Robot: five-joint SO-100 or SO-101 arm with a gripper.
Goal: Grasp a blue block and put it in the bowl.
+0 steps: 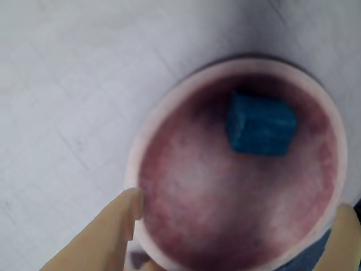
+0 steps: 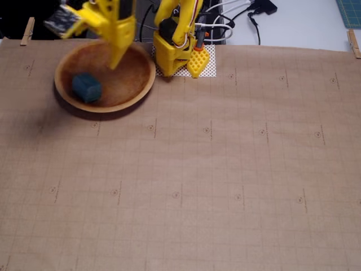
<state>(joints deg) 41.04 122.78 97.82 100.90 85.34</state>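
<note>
Two yellow fingertips (image 1: 104, 231) fill the bottom corners of the wrist view, one at lower left and one at the lower right edge, with the whole width of the bowl (image 1: 141, 135) showing between them: the pincer (image 1: 231, 240) stands spread wide and pinches nothing. Just beyond the tips, the blue block (image 1: 260, 124) lies inside the bowl, on the inner slope toward the upper right of that view, clear of both fingers and touching neither. The picture is soft and washed out, so the bowl's wood reads reddish with a pale rim, and the table around it appears as a grey blur.

From the fixed view, the bowl (image 2: 141, 84) sits at the upper left of the table (image 2: 225, 169), which is covered by a brown sheet printed with a faint grid. The block (image 2: 86, 87) rests low on the bowl's left side in this view, near the rim but within it. A second yellow arm's pincer rests at a white perforated pad (image 2: 210, 66) just beside the bowl's right edge, while the arm over the bowl comes in from the top edge. Its pincer (image 2: 117, 59) hangs above the middle of the bowl, pointing down, apart from the block. Black and white cables (image 2: 237, 14) trail behind the pad, and wooden clothespins (image 2: 26, 31) hold the sheet at its far corners.
</note>
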